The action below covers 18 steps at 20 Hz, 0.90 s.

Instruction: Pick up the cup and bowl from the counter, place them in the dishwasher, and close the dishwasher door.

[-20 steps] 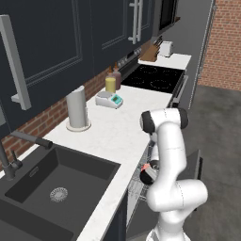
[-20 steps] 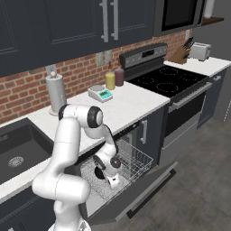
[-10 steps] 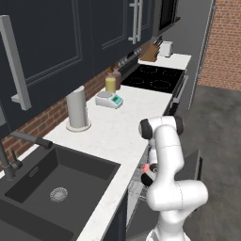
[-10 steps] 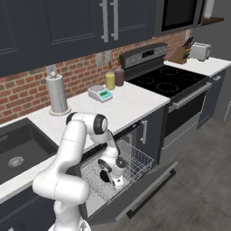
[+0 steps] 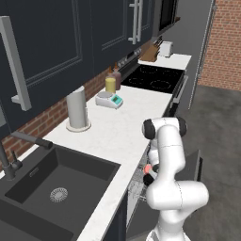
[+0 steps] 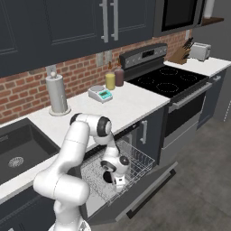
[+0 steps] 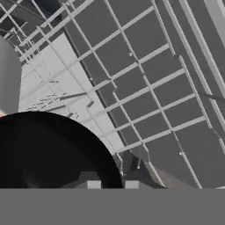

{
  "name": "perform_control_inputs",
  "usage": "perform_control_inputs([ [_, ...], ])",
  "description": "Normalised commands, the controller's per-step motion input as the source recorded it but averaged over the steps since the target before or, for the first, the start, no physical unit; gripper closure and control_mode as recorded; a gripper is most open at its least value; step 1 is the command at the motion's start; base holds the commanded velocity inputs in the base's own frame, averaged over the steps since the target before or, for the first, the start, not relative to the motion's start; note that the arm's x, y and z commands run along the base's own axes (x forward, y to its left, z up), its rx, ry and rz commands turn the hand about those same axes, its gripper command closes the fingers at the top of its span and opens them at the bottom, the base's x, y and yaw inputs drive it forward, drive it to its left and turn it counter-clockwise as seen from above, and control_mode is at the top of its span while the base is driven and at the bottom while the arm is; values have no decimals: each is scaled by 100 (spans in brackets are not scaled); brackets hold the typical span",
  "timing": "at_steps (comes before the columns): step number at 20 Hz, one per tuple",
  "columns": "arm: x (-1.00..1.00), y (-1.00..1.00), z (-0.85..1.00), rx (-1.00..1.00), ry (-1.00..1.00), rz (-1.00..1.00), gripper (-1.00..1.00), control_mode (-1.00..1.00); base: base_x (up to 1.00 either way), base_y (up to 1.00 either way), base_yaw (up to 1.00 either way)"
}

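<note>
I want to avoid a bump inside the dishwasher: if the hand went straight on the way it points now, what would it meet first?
Probably the wire rack of the dishwasher, just past the fingertips. The black bowl sits close beside that line, so depth is uncertain.

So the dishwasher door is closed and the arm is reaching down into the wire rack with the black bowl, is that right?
Not quite. The dishwasher door is open, folded down in front of the pulled-out rack, as the right base view shows. The rest holds: the arm reaches down into the rack, and the hand view shows the black bowl just above the fingers.
</note>
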Motion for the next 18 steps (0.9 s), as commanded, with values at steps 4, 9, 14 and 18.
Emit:
perform_control_inputs([
  [4, 0, -1, -27, 4, 6, 0, -100, -100, 0, 0, 0],
  [9, -2, -15, 1, 8, 1, 0, -100, -100, 0, 0, 0],
  [14, -35, -40, 70, 17, -3, 0, -100, -100, 0, 0, 0],
  [18, -63, -66, 100, 24, -8, 0, -100, -100, 0, 0, 0],
])
